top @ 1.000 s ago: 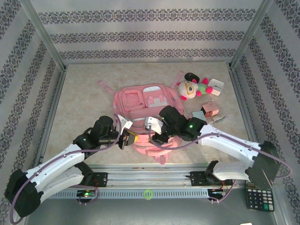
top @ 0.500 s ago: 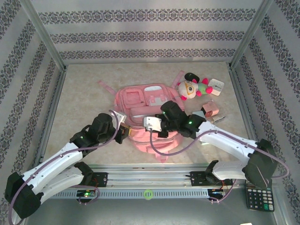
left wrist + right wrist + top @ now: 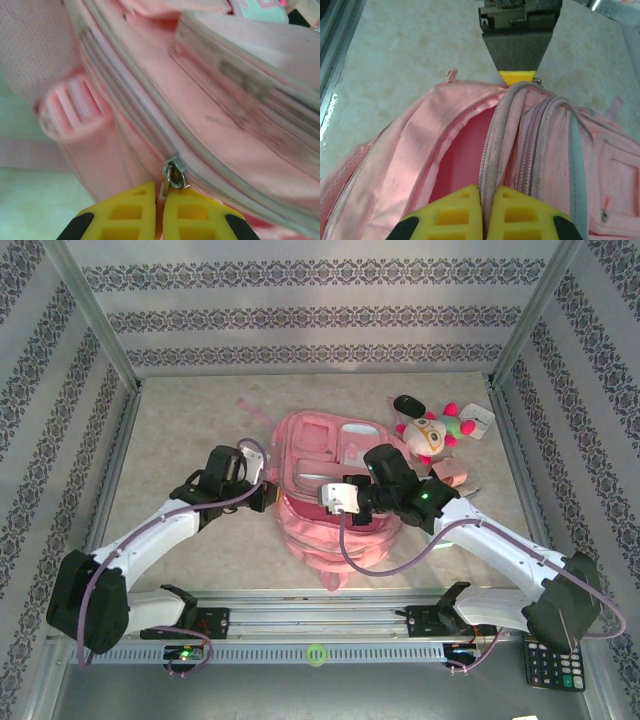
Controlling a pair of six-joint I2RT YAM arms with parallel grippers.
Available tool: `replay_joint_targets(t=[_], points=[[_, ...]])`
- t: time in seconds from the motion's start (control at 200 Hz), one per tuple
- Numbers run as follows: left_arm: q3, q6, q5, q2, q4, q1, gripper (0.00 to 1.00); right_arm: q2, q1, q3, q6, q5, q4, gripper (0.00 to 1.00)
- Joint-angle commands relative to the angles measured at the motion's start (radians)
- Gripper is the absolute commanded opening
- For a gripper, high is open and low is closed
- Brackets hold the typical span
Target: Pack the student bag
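The student bag [image 3: 330, 455], a large pink backpack, lies mid-table with its main compartment gaping and the darker pink lining [image 3: 462, 160] showing. My left gripper [image 3: 160, 192] is shut on the metal zipper pull [image 3: 174, 176] at the bag's left side, where it also shows from above as the left gripper [image 3: 272, 498]. My right gripper [image 3: 487, 192] is shut on the grubby zipper edge [image 3: 500, 135] of the opening, facing the left gripper's yellow tip [image 3: 518, 77] across the bag. Seen from above, the right gripper [image 3: 330, 508] sits over the bag's middle.
A plush toy [image 3: 430, 430] lies right of the bag, with a small white box [image 3: 480, 422] beyond it and a pink item [image 3: 452, 475] nearer. A calculator [image 3: 548, 665] rests outside the frame at bottom right. Metal rails [image 3: 120, 460] border the table.
Both arms moved toward the back and the bag turned a little. The right gripper closed on the opening's edge. The plush toy ended up further right.
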Motion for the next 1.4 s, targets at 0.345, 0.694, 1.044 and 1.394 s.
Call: replay_joint_targets(t=[0.345, 0.694, 1.044, 1.394], points=[[-0.071, 0.168, -0.354, -0.113, -0.043, 0.163, 0.14, 0.027, 0.018, 0.131, -0.125, -0.207, -0.235, 0.00], [-0.008, 0.003, -0.288, -0.220, -0.066, 0.169, 0.52, 0.212, 0.002, 0.222, -0.023, -0.130, -0.037, 0.00], [-0.106, 0.197, -0.086, -0.505, -0.070, 0.170, 0.56, 0.442, 0.037, 0.434, -0.074, -0.246, -0.081, 0.00], [-0.076, 0.635, 0.296, -0.471, -0.111, 0.166, 0.71, 0.334, 0.016, 0.432, 0.747, -0.120, -0.097, 0.59]])
